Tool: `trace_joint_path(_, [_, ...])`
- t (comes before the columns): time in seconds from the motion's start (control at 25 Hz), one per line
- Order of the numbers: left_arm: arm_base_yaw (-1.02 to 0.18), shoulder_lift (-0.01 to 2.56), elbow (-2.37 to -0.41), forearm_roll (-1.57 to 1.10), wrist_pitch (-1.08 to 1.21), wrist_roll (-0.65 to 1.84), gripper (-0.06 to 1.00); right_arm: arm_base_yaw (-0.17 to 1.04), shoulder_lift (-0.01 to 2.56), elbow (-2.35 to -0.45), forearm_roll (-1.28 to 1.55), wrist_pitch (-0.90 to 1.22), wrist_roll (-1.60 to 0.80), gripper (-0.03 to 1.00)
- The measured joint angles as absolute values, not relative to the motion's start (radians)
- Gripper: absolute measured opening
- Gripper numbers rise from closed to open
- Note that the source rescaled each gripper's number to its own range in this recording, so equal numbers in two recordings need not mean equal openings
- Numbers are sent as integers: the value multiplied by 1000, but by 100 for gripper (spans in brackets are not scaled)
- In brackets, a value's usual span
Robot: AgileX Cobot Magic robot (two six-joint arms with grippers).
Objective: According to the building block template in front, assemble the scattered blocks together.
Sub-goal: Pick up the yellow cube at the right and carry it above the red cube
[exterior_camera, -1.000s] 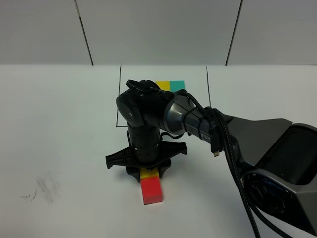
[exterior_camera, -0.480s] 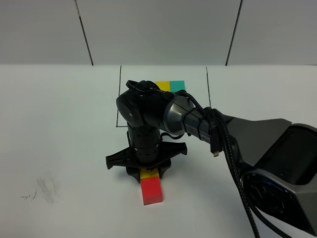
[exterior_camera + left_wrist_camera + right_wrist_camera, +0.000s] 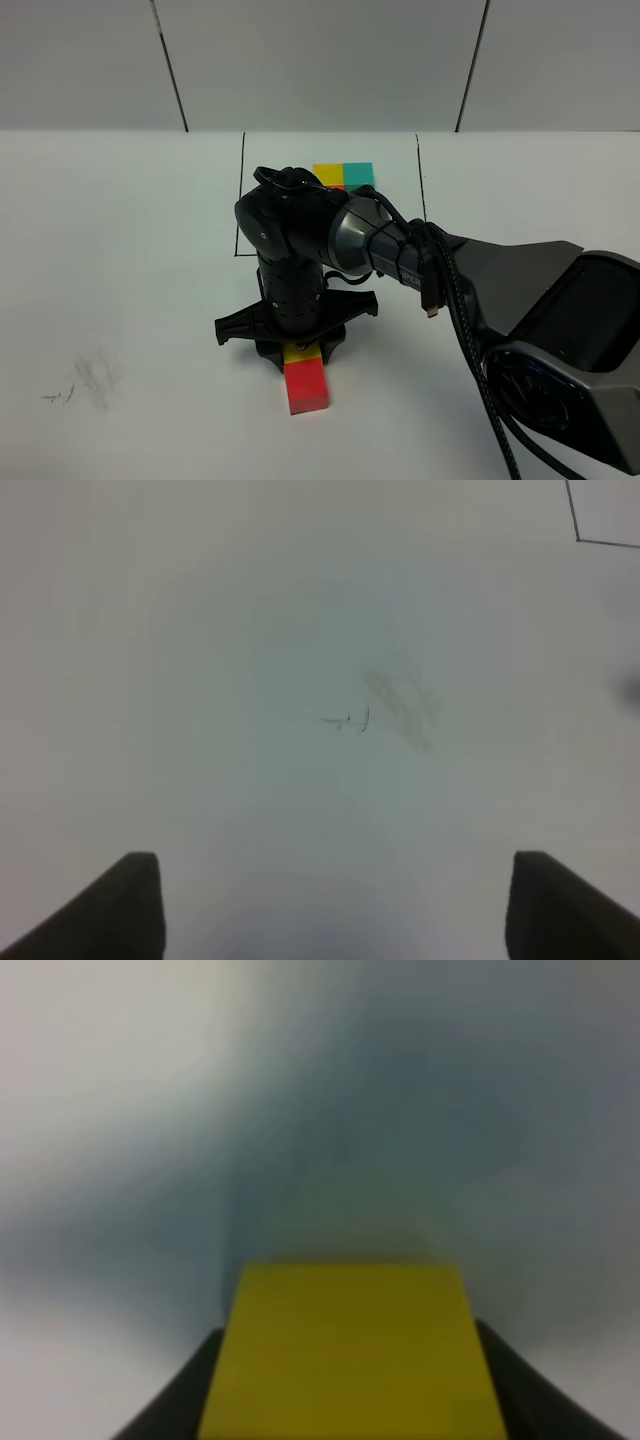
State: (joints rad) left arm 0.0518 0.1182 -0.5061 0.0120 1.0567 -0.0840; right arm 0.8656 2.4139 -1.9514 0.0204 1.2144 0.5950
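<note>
One yellow block [image 3: 350, 1350] clamped in R gripper [image 3: 298, 344], beside red block [image 3: 306, 386]; L gripper [image 3: 330, 910] jaws apart.

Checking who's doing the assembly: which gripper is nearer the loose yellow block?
Right. The right gripper is clamped on the yellow block; the left gripper hangs open over the scuff mark, well aside.

The left pincer [image 3: 335, 908] hangs over a flat white table [image 3: 180, 620].
Its two dark fingertips [image 3: 135, 905] stand wide apart, with only table showing between them. Ahead of the pincer, almost in line with the gap, lies a faint grey smudge [image 3: 402, 705], and a few tiny dark scribbles [image 3: 347, 721] sit just beside it. Much farther ahead, out past one fingertip, a thin black drawn line [image 3: 578, 520] turns a sharp corner. Near that side is a dark blurry patch [image 3: 630, 690], too fuzzy to tell.
</note>
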Motion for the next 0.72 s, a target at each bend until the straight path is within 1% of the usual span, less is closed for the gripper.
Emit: trace_joint_path(0.72, [52, 118, -506, 12, 1057, -84, 100, 866, 2423, -1951, 24, 1214, 583, 50])
